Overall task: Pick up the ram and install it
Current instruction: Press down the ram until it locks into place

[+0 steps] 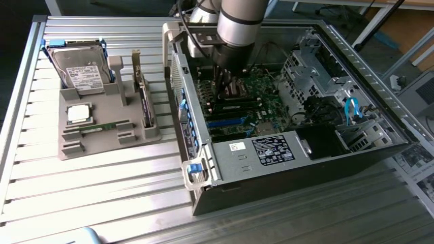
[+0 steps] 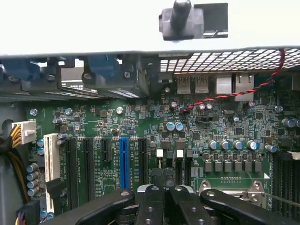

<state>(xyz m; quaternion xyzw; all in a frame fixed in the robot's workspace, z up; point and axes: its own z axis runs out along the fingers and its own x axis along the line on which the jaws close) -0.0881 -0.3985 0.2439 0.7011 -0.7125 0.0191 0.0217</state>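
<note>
Lab or workshop: opened computer case [image 1: 285,152], slatted aluminium bench [image 1: 101,178], parts fixture [image 1: 109,140].

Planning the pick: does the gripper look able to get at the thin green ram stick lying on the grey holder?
Probably yes: the ram stick lies uncovered on the grey holder, while the gripper sits shut inside the black computer case, whose side is open.

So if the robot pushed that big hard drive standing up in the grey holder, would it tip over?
Probably not easily. The hard drive leans back in a slot of the grey holder, which props its lower edge. Its metal body looks stiff and fairly heavy for its size, so a light push would likely just rock it.
</note>
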